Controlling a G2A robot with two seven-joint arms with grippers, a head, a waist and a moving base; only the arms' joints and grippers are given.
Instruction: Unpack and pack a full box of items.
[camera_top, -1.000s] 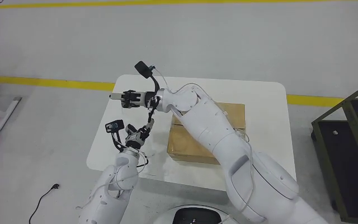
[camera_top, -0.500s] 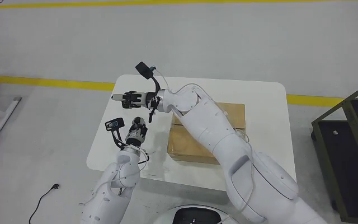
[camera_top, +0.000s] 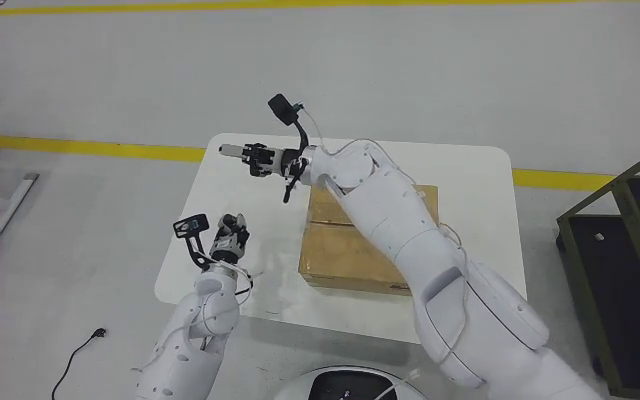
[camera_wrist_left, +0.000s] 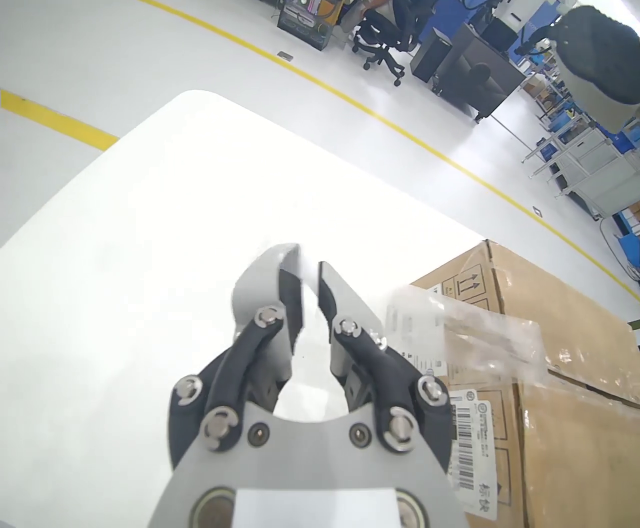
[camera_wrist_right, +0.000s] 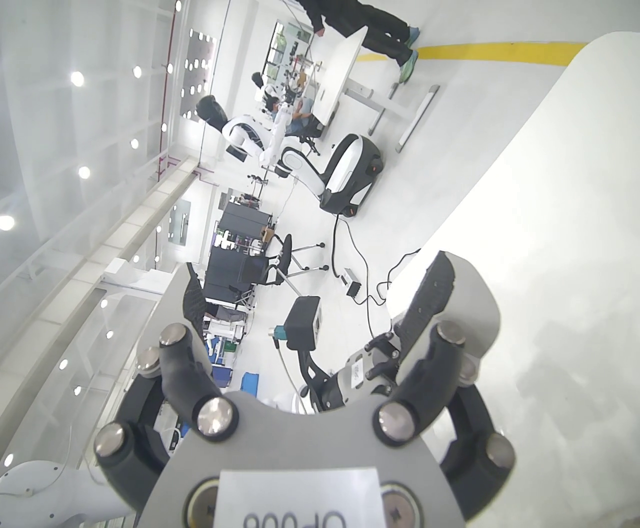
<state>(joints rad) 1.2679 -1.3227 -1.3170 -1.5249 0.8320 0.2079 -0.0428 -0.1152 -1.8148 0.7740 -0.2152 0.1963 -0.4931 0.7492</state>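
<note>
Top view: found box (camera_top: 335, 262) shut at centre-right of worktop (camera_top: 470, 165), probably awaiting opening; right end effector (camera_top: 232, 151) stretched level toward upper left, left end effector (camera_top: 232, 226) raised at lower left. Left wrist: fingers (camera_wrist_left: 292, 300) slightly apart, empty. Right wrist: fingers (camera_wrist_right: 430, 295) spread wide, empty.

Bright overhead ceiling lights (camera_wrist_right: 77, 78), glare washing the white table (camera_wrist_left: 125, 225), faint shadows

Brown cardboard box (camera_top: 340, 262), flaps shut, clear film + barcode labels on it, flat on white table (camera_top: 455, 170), nr robot-side edge
</note>
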